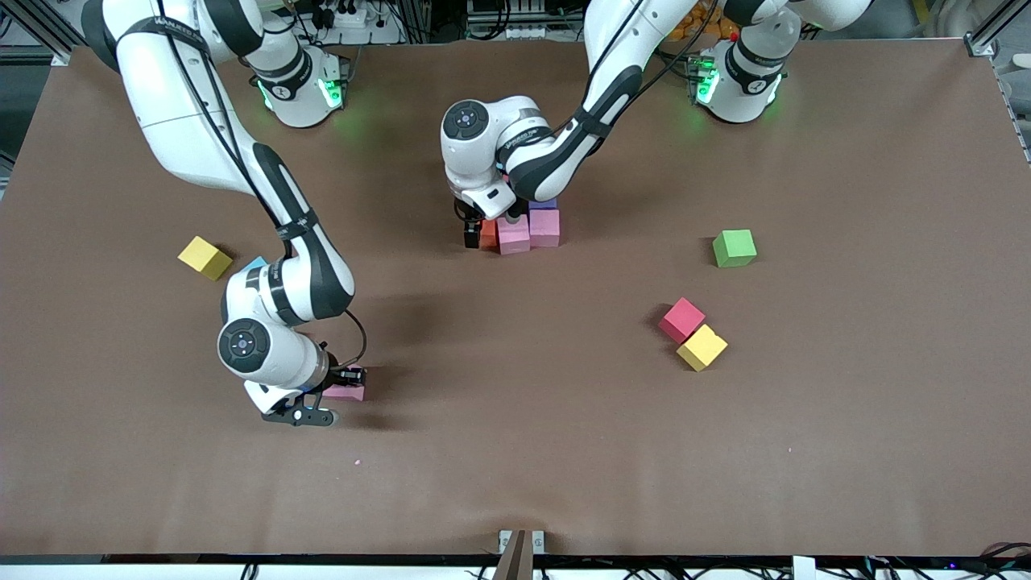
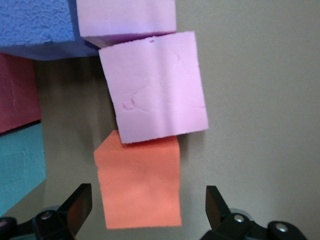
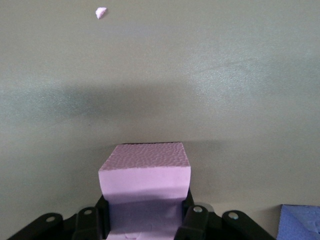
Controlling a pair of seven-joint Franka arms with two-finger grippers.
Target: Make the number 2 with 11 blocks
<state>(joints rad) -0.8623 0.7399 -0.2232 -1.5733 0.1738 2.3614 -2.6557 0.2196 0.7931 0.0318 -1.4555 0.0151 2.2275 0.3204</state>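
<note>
1. Bench (image 1: 515, 451): brown surface; both arm bases at its top edge in the front view.
2. Left gripper (image 1: 483, 232): at the block cluster mid-bench, jaws wide open, nothing held. Left wrist view: fingers (image 2: 75, 207) stand either side of the orange block (image 2: 140, 182) w/o touching it.
3. Right gripper (image 1: 342, 388): low, toward the right arm's end, jaws clamped on a pink block (image 1: 348, 392); grip confirmed in right wrist view (image 3: 145, 175).
4. Cluster: orange block (image 1: 488, 234), two pink blocks (image 1: 513, 234) (image 1: 544, 226), purple block (image 1: 543, 205) all touching; arm hides part of it.
5. Loose blocks: yellow (image 1: 204, 258) near right arm; red (image 1: 681, 319) touching a 2nd yellow (image 1: 701, 347) toward the left arm's end.
6. Green cube (image 1: 734, 247): alone, farther from the camera than the red/yellow pair.
7. Pink crumb (image 3: 101, 12): on bench near the held block.
</note>
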